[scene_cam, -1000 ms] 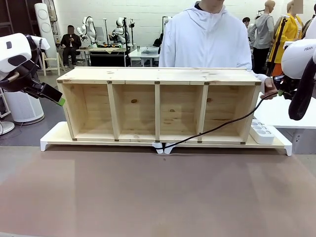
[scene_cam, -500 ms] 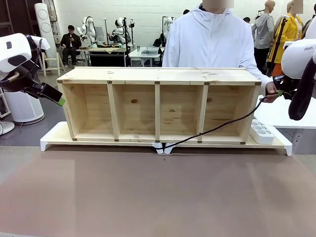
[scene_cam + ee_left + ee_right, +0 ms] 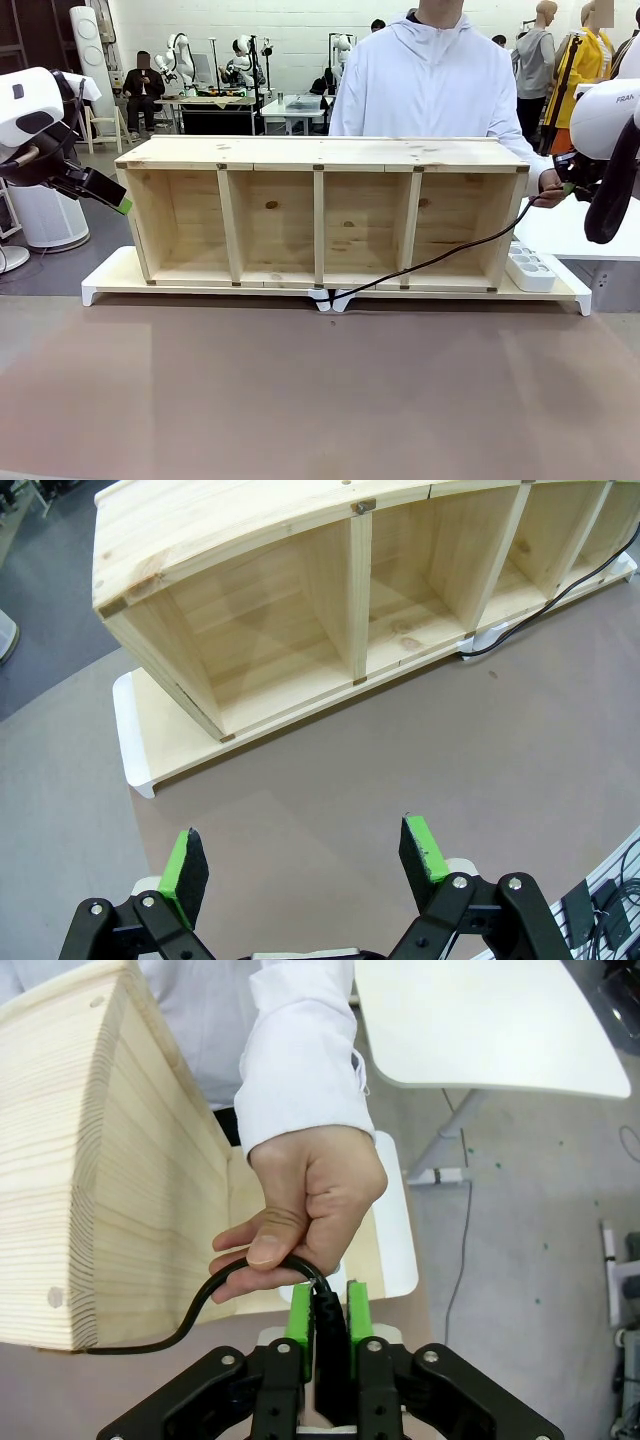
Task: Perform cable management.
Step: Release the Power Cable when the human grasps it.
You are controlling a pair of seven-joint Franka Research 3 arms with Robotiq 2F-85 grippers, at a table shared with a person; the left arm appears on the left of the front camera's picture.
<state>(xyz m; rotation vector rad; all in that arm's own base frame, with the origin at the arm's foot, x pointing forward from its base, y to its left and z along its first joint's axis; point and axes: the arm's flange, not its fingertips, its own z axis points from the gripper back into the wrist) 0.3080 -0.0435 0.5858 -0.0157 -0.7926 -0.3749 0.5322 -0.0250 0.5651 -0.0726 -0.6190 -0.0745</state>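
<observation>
Barely any shift since a second ago: person slightly straighter behind the wooden shelf [image 3: 322, 212], arms and cord where they were.

Largest first, with the shelf as landmark:

- Shelf: four open compartments, standing on a wooden base board [image 3: 110, 277], across the far half of the table.
- Person's hand [image 3: 300, 1203]: at the shelf's right end, fingers curled around the cable right where it meets the robot's pads. Looks like a handover in progress.
- Left gripper [image 3: 303, 858]: off the shelf's left end, above bare table, jaws spread wide, holding nothing.
- Right gripper [image 3: 327, 1313]: just past the shelf's right end, pads narrow and pressed on the plug end of the cable.
- White power strip [image 3: 531, 268]: on the board at the shelf's lower right corner.
- Cable [image 3: 441, 259]: slanting loose from the right gripper, across the front of the rightmost compartment, down to the board's front edge near the shelf's middle.

Judged early: cord gripped, not yet routed or tidied; hand's release, then placing, left to do.
</observation>
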